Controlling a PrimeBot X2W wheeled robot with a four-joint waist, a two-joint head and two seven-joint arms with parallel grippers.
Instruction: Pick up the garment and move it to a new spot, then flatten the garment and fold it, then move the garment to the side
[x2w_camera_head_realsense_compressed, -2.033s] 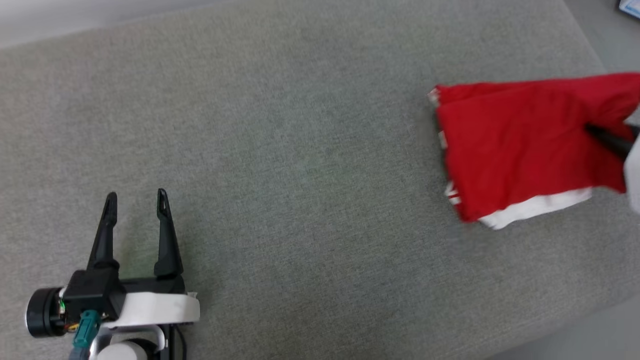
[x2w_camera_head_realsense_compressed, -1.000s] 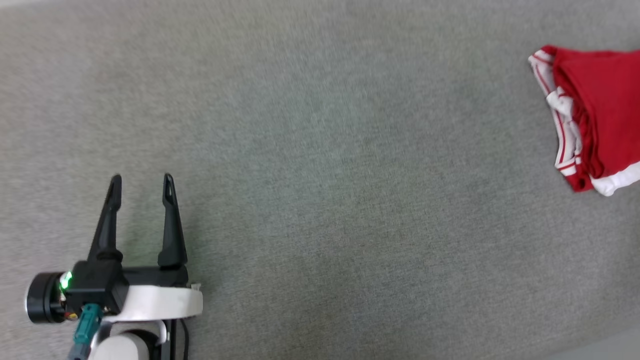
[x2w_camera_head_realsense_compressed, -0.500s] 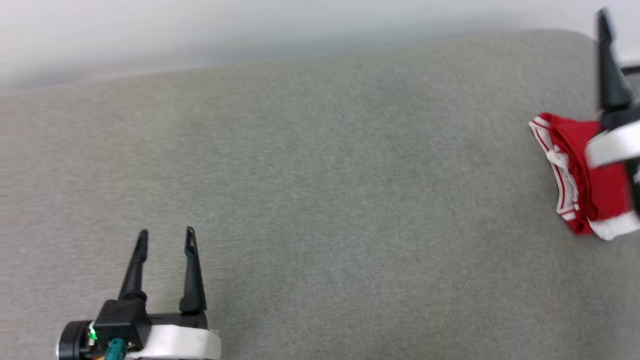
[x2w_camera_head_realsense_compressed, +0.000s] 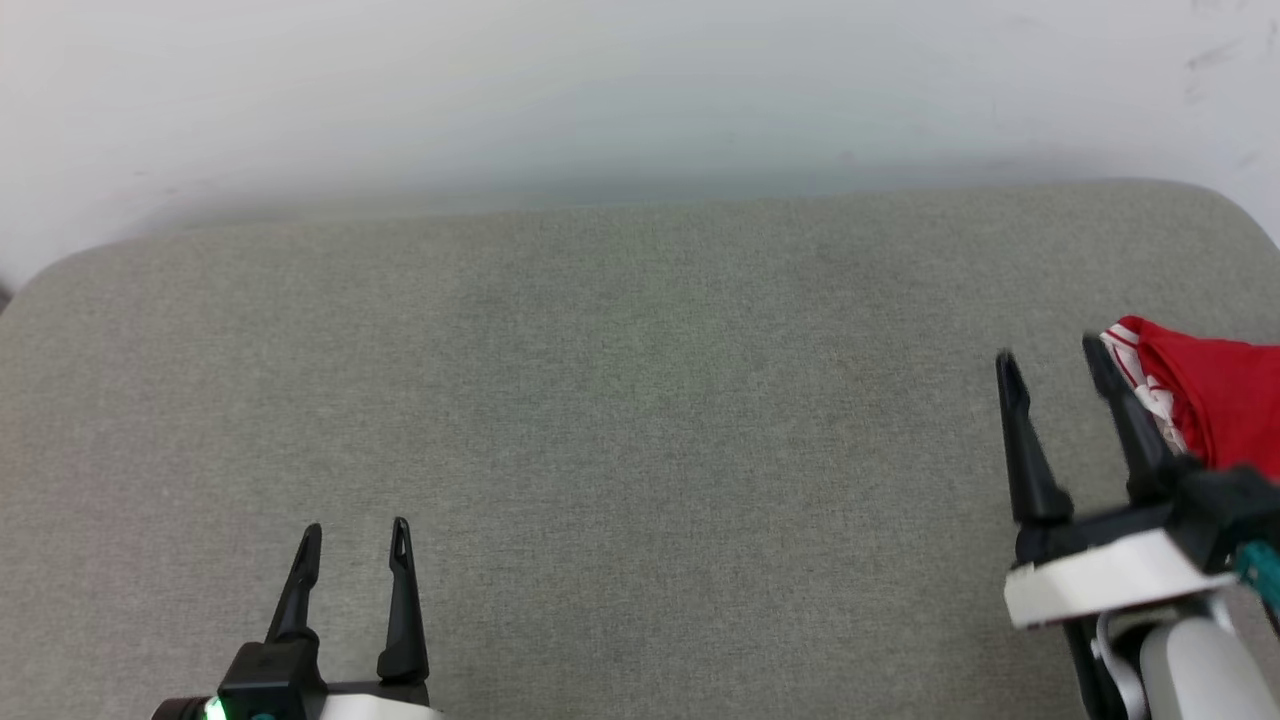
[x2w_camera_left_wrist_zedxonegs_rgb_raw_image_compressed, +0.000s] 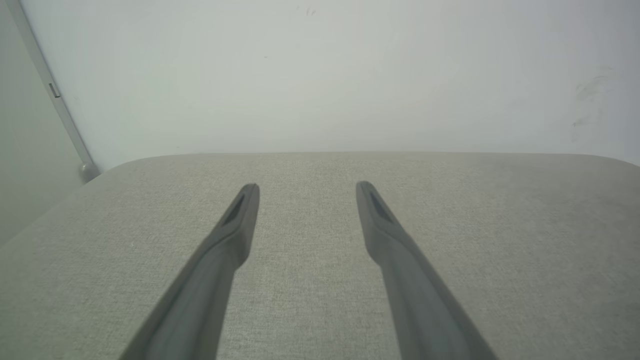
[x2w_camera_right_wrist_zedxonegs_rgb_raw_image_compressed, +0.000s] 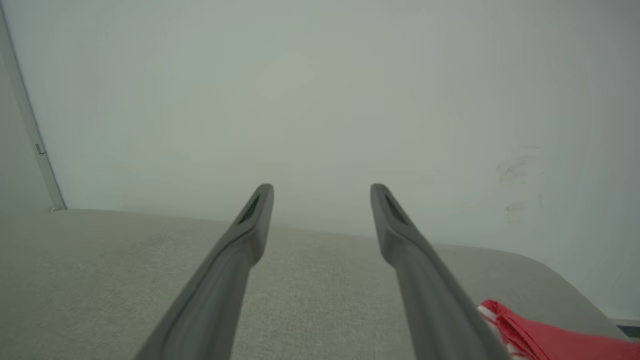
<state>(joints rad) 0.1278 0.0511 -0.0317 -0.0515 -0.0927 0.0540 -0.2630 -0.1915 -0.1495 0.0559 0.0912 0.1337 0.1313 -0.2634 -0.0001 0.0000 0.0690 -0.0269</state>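
The garment (x2w_camera_head_realsense_compressed: 1215, 405) lies folded at the right edge of the grey cushion, red with striped trim on its left side; its lettering is hidden. In the right wrist view the garment (x2w_camera_right_wrist_zedxonegs_rgb_raw_image_compressed: 545, 337) shows as a red corner at the lower right. My right gripper (x2w_camera_head_realsense_compressed: 1048, 358) stands open just left of the garment, holding nothing; in its own view, the right gripper (x2w_camera_right_wrist_zedxonegs_rgb_raw_image_compressed: 321, 192) has fingers spread over the cushion. My left gripper (x2w_camera_head_realsense_compressed: 355, 535) is open and empty at the lower left; in the left wrist view the left gripper (x2w_camera_left_wrist_zedxonegs_rgb_raw_image_compressed: 306, 190) hovers over bare cushion.
A wide grey upholstered cushion (x2w_camera_head_realsense_compressed: 620, 400) carries everything, with rounded corners at far left and far right. A pale wall (x2w_camera_head_realsense_compressed: 600, 90) rises right behind its far edge. A thin vertical strip (x2w_camera_left_wrist_zedxonegs_rgb_raw_image_compressed: 50, 90) runs down the wall at the left.
The head camera has tilted up, bringing the wall into view. My right gripper has let go of the garment and drawn back to its left side, open. The garment lies still.
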